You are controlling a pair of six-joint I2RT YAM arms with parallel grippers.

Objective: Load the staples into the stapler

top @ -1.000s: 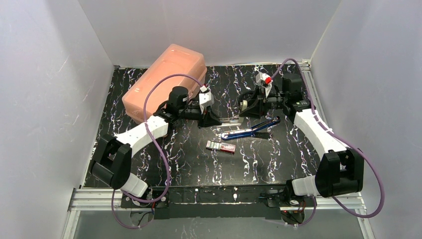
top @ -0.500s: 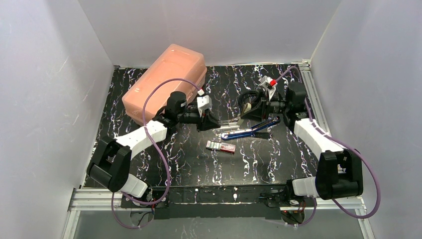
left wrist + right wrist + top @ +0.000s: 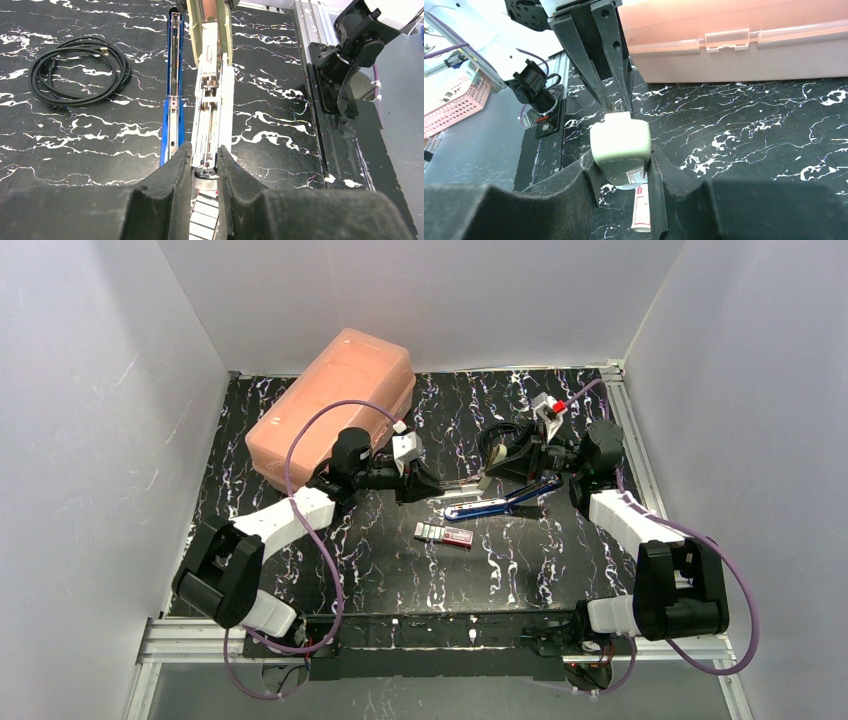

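— What is seen at the left?
— A large salmon-pink plastic case is set at the back. To its right, the left gripper is clamped on the metal magazine end of the opened cream stapler.
— And the staples?
— The small flat pink-red cardboard box, with a grey tray showing at its left end, is laid on the black marbled table just in front of the stapler, touched by neither gripper. Further right, the stapler's cream top is pinched by the right gripper.

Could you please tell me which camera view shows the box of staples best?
The top external view: the staples box lies whole and unobstructed on the table, nearer the arm bases than the stapler. The right wrist view catches only what seems a part of it below the stapler's end; the left wrist view does not clearly show it.
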